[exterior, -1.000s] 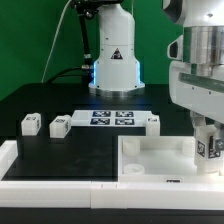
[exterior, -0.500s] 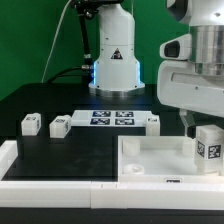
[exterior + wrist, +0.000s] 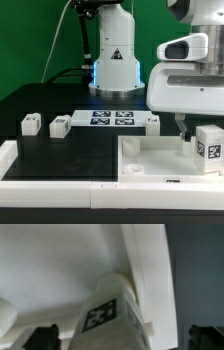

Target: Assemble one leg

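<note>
One leg point(image 3: 205, 148) stands upright at the corner of the square top panel point(image 3: 150, 158) on the exterior view's right, its tag facing the camera. I judge the insertion step to be complete or nearly so. The fingers point(image 3: 44, 338) are spread wide. In the wrist view the two tips sit well apart on either side of the leg and touch nothing, so I hold no part. The step in hand is turning the open gripper back around the leg for a new grip, to screw it further. The next move calls for the rest of this turn at the same height, until the fingers can close on the leg again. I must allow no sideways drift while they are near it, since a brush could tilt the leg. I cannot confirm its seating, because neither view shows the joint between leg and socket. Once it is screwed in, I should check that the leg stands square to the panel. One second ago the hand was low over the leg, with the fingers down beside it and hiding part of it. Half a second ago the hand had let go. Now it is at the same height and turned further round, and the whole leg shows. The leg itself has not shifted, and neither has the spare leg point(image 3: 59, 126) on the counter point(image 3: 70, 158) beside the marker board point(image 3: 112, 118).
</note>
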`<action>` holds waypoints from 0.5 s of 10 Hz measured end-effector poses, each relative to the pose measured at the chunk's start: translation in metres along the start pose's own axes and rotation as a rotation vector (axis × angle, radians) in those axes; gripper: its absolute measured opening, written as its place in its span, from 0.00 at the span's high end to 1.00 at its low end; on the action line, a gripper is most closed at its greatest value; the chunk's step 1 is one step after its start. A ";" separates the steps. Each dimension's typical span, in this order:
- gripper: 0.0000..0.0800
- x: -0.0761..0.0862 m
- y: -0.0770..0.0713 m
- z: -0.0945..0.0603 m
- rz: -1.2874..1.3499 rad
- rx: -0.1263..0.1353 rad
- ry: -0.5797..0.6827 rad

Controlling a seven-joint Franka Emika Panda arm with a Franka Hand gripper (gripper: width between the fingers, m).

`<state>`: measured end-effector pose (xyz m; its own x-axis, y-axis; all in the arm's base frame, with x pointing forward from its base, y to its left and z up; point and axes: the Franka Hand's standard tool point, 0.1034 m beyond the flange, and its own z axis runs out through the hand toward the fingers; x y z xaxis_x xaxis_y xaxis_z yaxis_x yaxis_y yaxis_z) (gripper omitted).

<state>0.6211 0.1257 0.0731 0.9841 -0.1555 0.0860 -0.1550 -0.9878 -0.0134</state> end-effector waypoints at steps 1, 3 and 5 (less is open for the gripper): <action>0.19 0.000 0.002 0.000 -0.072 -0.002 -0.009; 0.19 0.002 0.005 -0.002 -0.284 -0.009 -0.006; 0.31 0.002 0.006 -0.001 -0.281 -0.009 -0.007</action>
<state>0.6220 0.1199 0.0741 0.9892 0.1240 0.0778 0.1230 -0.9922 0.0184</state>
